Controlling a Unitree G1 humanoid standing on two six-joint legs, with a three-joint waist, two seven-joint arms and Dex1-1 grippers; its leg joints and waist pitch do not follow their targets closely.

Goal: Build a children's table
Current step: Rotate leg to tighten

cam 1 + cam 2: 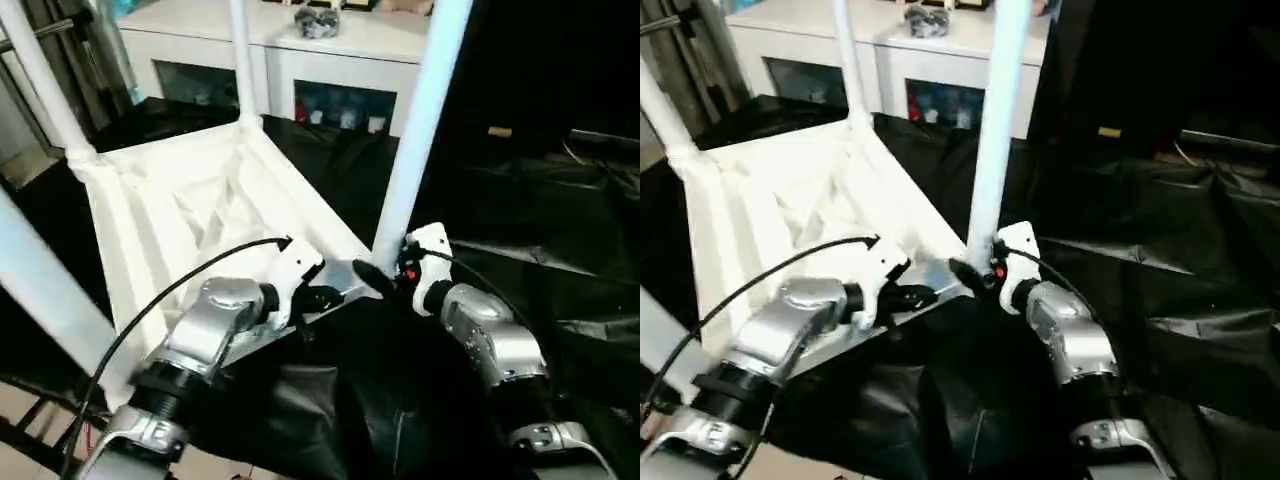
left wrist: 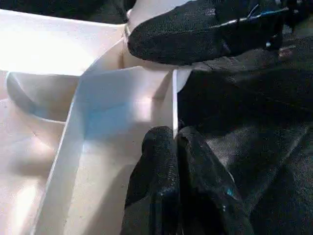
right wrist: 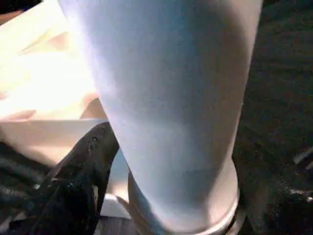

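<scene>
The children's table lies upside down on the black-draped work table, its ribbed white top (image 1: 190, 210) facing up. Several white legs stand upright in its corner sockets. The nearest right leg (image 1: 420, 120) rises from the corner socket (image 3: 186, 215) just in front of me. My left gripper (image 2: 175, 142) is shut on the thin rim wall (image 2: 174, 98) of the top, close to that corner. My right gripper (image 1: 385, 270) sits at the foot of this leg (image 3: 171, 98), pressed in beside it just above the socket.
A white cabinet (image 1: 300, 60) with glass doors stands behind the work table. Crumpled black drape (image 1: 540, 210) covers the surface to the right and in front. At the lower left the table edge drops to the floor (image 1: 20, 410). Black cables run along both forearms.
</scene>
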